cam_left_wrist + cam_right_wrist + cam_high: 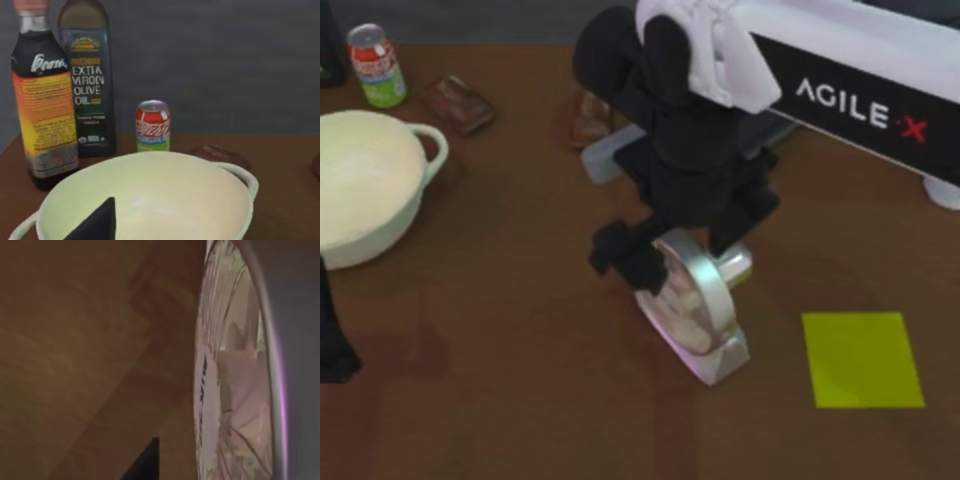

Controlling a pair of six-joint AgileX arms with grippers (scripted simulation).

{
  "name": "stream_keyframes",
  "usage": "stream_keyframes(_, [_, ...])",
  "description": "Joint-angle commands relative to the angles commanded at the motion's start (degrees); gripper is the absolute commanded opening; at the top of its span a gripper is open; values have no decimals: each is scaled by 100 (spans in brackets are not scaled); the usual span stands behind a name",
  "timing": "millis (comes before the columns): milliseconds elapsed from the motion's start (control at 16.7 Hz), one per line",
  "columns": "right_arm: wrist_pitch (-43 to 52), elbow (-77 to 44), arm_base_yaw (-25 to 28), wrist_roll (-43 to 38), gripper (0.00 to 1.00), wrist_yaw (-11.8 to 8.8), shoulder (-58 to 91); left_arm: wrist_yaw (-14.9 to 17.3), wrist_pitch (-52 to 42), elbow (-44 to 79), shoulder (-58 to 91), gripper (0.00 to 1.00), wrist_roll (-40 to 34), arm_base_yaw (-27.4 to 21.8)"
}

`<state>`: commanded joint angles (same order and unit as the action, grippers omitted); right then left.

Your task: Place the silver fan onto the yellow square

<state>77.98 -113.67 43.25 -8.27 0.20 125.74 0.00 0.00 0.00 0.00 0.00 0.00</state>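
Centrally on the brown table [520, 400]: silver fan [695, 305], standing on its small base, ring-framed grille upright, motor cylinder toward the far side. Directly above it, right gripper [670, 250], dark fingers straddling the upper rim of the grille, one on the face side, one by the motor. Whether pressed shut on the ring or merely around it: cannot tell from above; right wrist view filled by the grille [235, 370] at very close range, one dark fingertip [145, 462] beside it, contact not shown. Yellow square [862, 358] flat on the table to the right of the fan and a little nearer, apart from the base, bare.

Step in hand, by judgement: securing the fan before carrying it. For a good grasp: fingers squarely across the ring, low enough not to slip off the curved shiny rim; closure firm but without tilting the fan on its narrow base. Then a straight lift, a short carry rightward, base kept level and lowered centred on the patch.

Left gripper [95, 222] parked at the left edge on the near side of the cream bowl [365, 180], only a dark tip visible, opening not discernible. Behind the bowl: soda can [377, 65], olive oil bottle [87, 75], dark sauce bottle [42, 95].
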Motion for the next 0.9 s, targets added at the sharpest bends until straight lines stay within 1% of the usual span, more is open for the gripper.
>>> stream_keyframes(420, [0,0,0,0,2,0,0,0,0,0,0,100,0,0])
stream_keyframes(480, [0,0,0,0,0,0,0,0,0,0,0,100,0,0])
stream_keyframes(900, [0,0,0,0,0,0,0,0,0,0,0,100,0,0])
